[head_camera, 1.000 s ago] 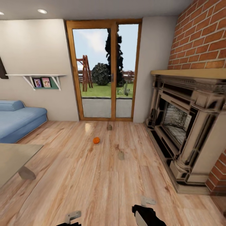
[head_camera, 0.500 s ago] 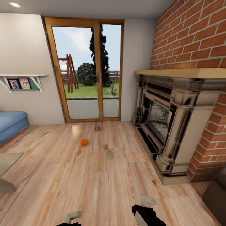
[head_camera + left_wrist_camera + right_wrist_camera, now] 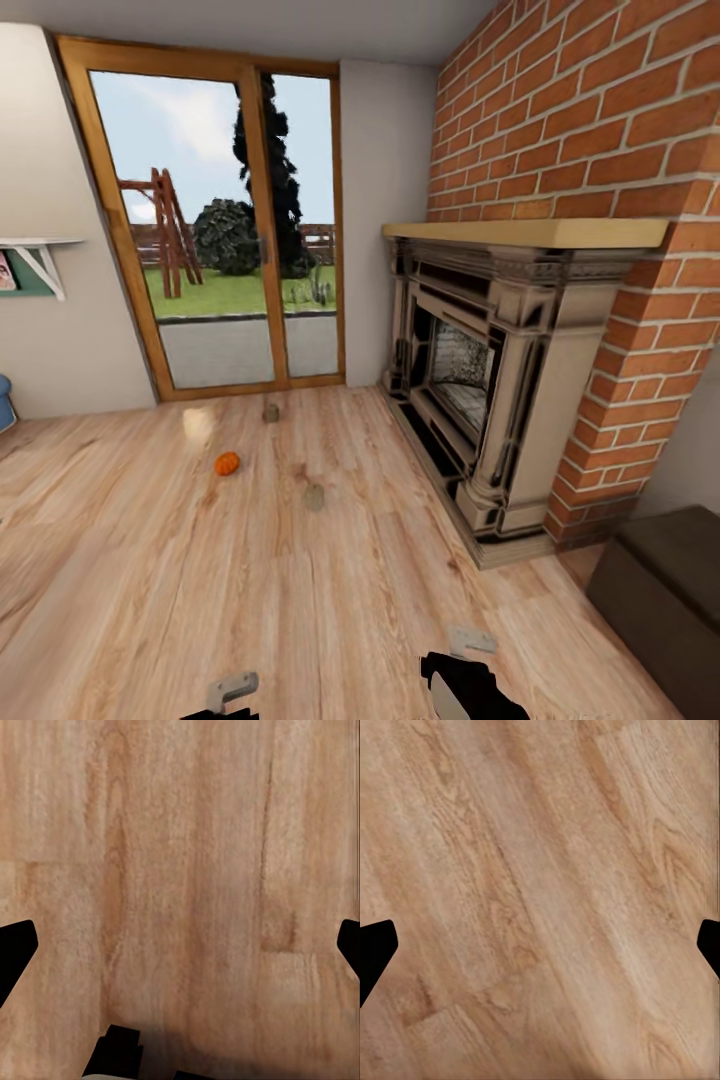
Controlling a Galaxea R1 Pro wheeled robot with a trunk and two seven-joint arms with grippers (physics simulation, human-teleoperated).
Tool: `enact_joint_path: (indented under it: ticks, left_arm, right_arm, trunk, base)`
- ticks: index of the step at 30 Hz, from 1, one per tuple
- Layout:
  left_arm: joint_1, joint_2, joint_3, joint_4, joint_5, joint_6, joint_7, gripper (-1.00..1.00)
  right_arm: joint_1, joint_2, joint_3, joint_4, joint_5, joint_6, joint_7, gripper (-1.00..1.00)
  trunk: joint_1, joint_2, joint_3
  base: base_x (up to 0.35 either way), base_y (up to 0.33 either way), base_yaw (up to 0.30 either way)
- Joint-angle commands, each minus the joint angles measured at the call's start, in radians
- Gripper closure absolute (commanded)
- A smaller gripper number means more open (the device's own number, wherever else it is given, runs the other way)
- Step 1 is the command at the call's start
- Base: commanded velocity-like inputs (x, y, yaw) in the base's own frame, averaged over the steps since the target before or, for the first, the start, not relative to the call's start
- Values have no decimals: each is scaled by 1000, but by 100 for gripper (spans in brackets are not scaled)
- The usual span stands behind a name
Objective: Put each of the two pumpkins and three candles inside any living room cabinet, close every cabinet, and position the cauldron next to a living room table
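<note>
Pincers both agape, empty over floor — pumpkin, two candles far ahead, awaiting approach.

Floor: pale wood planks, visible grain, slight sheen; under both my wrists the same boards look smooth and knotted.
Chimney wall, upper right: red brick, rough, matt, with grey mortar.
Fireplace surround: carved stone look, cream with dark recesses; its mantel shelf is plain light wood.
Door frame: varnished orange-brown wood around clear glass.
Pumpkin: orange, ribbed, matt.
Cabinet, lower right: dark brown, matt.
</note>
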Motion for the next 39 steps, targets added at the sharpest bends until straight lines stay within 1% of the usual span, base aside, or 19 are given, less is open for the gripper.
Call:
enact_joint_path:
  ticks: [1,39]
  left_arm:
    - [0,0,0,0,0,0,0,-100]
    - [0,0,-1,0,0,0,0,-100]
  right_arm:
    - [0,0,0,0,0,0,0,-100]
    - [0,0,0,0,0,0,0,-100]
  trunk:
    - [0,0,0]
    - [0,0,0]
  base:
    - [0,0,-285]
    - [0,0,-285]
